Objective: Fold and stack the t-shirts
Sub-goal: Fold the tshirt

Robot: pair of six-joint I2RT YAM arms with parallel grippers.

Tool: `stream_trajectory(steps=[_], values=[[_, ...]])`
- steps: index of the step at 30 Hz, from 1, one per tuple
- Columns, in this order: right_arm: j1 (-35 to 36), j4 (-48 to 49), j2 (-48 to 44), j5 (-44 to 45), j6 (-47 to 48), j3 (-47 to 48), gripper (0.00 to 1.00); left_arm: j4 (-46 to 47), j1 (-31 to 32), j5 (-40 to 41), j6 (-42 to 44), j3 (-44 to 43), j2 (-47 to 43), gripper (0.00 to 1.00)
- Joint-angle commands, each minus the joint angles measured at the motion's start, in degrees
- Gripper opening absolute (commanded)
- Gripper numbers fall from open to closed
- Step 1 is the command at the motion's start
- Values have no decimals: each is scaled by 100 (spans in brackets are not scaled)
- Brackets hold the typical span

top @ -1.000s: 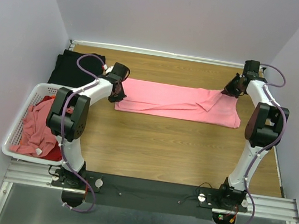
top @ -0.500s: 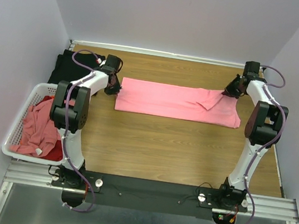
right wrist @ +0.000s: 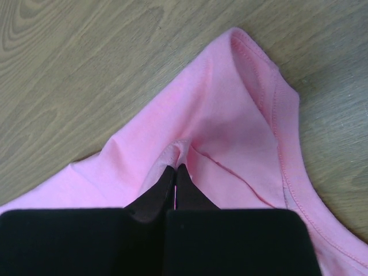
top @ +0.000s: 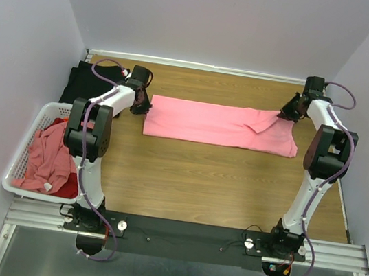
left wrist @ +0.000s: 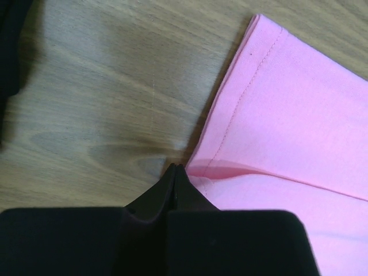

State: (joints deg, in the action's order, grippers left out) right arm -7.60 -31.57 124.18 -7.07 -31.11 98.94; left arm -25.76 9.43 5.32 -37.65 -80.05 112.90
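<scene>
A salmon-pink t-shirt [top: 214, 124] lies folded into a long strip across the far half of the table. My left gripper [top: 142, 107] is shut at its left end. In the left wrist view the closed tips [left wrist: 175, 167] pinch the hem corner [left wrist: 230, 172], whose upper layer lifts slightly. My right gripper [top: 290, 116] is shut on the shirt's right end. In the right wrist view the tips [right wrist: 175, 167] pinch a pucker of pink cloth [right wrist: 230, 115] near the collar. A black t-shirt [top: 85, 81] lies at the far left.
A white slatted basket [top: 16, 186] stands at the left table edge, holding crumpled pink shirts [top: 46, 155] and some red cloth [top: 65, 190]. Walls close the table on the left, back and right. The wooden tabletop [top: 206, 176] stretches in front of the pink strip.
My left gripper moved slightly farther back at the strip's left end, and the loose lower layer was flattened. My right gripper shifted slightly right, pulling the strip straighter.
</scene>
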Motion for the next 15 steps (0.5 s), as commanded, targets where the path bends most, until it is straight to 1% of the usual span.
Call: stream_trajectory(steps=[1,2,4,5,8,9,10,13,15], values=[[-31,37,203,-4,-44,100,9,62,-20,127,117,-142,153,0],[-31,37,212,-57,26,100,10,53,-20,231,117,-160,144,2],[-31,28,186,-145,53,82,20,45,-20,328,144,-169,101,10],[-31,28,151,-128,70,56,28,36,-20,381,161,-177,83,23],[-31,28,-104,30,149,-23,39,10,-20,627,223,-186,-145,37],[-23,28,-279,56,202,-41,43,-8,-20,750,266,-186,-302,43],[-23,20,-359,74,237,-76,43,-26,-20,829,267,-195,-382,44],[-23,28,-718,74,316,-260,45,-96,6,1032,363,-116,-734,55],[-23,28,-842,22,325,-462,47,-114,76,1076,434,33,-989,61]])
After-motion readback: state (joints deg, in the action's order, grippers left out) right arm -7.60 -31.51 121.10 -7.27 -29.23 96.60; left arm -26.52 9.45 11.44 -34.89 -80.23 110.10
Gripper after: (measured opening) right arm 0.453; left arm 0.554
